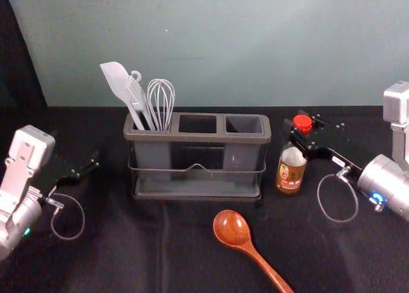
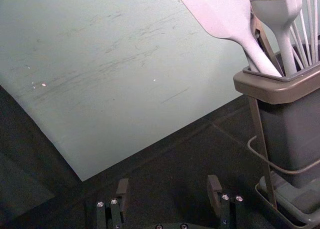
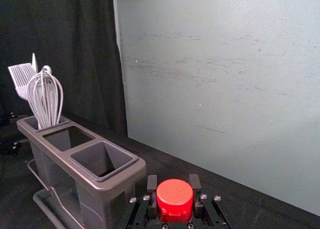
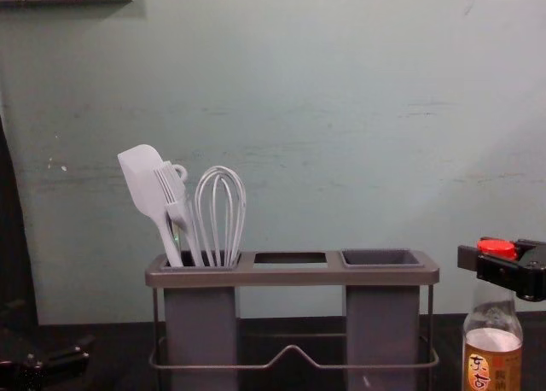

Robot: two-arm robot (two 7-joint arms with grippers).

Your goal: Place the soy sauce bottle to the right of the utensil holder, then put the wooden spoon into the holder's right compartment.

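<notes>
The soy sauce bottle (image 1: 291, 171) is upright just right of the utensil holder (image 1: 197, 137), with a narrow gap between them. My right gripper (image 1: 303, 139) reaches in from the right at the bottle's cap. In the right wrist view the right gripper (image 3: 174, 199) is closed against both sides of the red cap (image 3: 174, 196). In the chest view the bottle (image 4: 492, 357) hangs or stands below those fingers; its base is hidden. The wooden spoon (image 1: 232, 229) lies in front of the holder, handle toward the front. My left gripper (image 1: 89, 166) is left of the holder; its fingers (image 2: 123, 191) are apart and empty.
A white spatula (image 1: 117, 82), a brush and a whisk (image 1: 161, 100) stand in the holder's left compartment. The middle and right (image 1: 243, 124) compartments are empty. A pale wall (image 1: 255, 43) rises behind the black-covered table (image 1: 128, 242).
</notes>
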